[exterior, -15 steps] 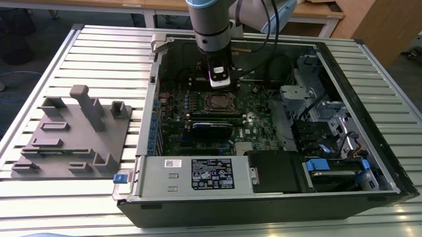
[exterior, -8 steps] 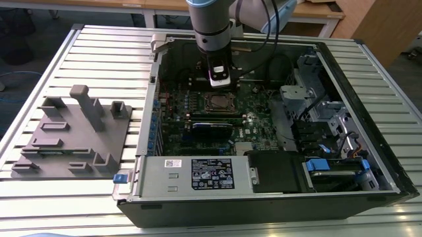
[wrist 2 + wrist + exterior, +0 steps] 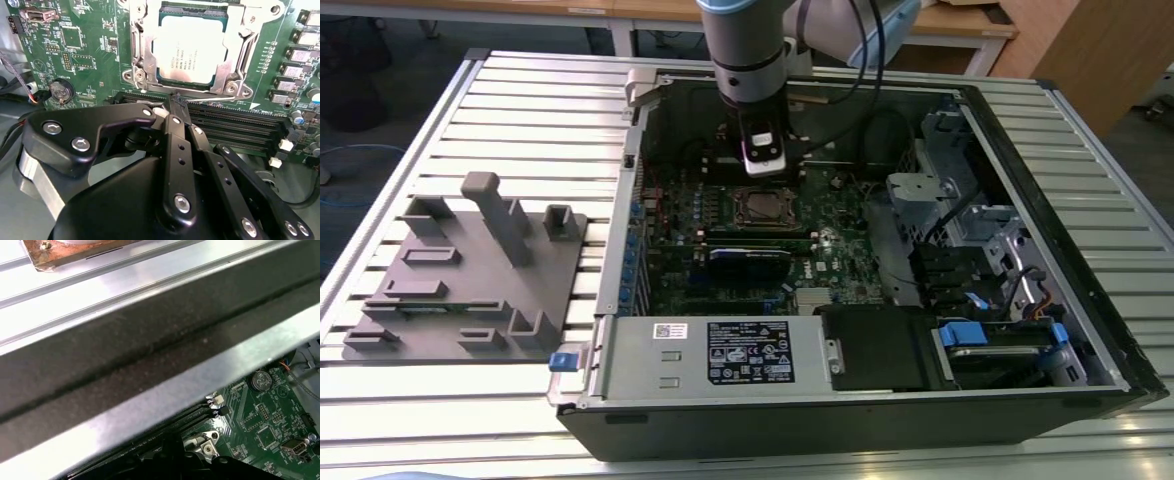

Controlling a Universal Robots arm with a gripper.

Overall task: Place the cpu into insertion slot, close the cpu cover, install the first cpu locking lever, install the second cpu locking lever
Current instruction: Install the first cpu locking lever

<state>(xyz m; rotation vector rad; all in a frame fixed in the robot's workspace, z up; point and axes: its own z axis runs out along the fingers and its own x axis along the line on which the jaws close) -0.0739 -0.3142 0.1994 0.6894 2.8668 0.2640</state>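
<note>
The cpu (image 3: 187, 50), a flat square chip with a dull silver top, lies in the insertion slot (image 3: 761, 207) on the green motherboard of an open computer case. The cpu cover (image 3: 245, 47), a silvery frame with a square window, lies flat around the chip. My gripper (image 3: 177, 99) hangs just beside the socket over the long black memory slots (image 3: 235, 125). Its black fingers meet at the tips with nothing between them. In the exterior view the gripper (image 3: 765, 172) stands a little behind the socket, pointing down. I cannot make out how the locking levers stand.
The case wall (image 3: 150, 355) rises close behind the arm. A power supply (image 3: 720, 355) sits at the case's front and a drive cage (image 3: 987, 240) at the exterior view's right. A grey fixture plate (image 3: 467, 270) lies on the slatted table at the exterior view's left.
</note>
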